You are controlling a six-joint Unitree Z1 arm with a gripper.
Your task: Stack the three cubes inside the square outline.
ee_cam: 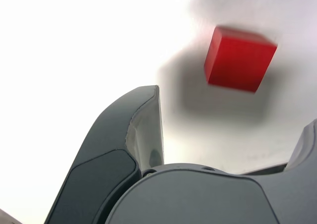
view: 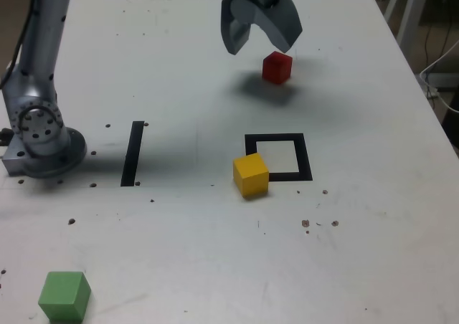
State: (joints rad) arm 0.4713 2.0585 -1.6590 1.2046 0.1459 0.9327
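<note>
My gripper (view: 262,46) hangs open above the far part of the white table, its jaws spread wide with nothing between them. The red cube (view: 277,67) (ee_cam: 239,58) sits on the table just ahead of and below the fingertips, untouched. The yellow cube (view: 251,175) rests at the near-left corner of the square outline (view: 305,155), overlapping its tape edge. The outline's white centre is bare. The green cube (view: 64,295) lies far off at the near corner on the exterior view's left.
The arm's grey base (view: 39,134) stands at the exterior view's left. A straight black tape strip (view: 133,153) runs beside it. Small dark specks dot the table. The table's right edge (view: 423,94) is close to chair legs and cables.
</note>
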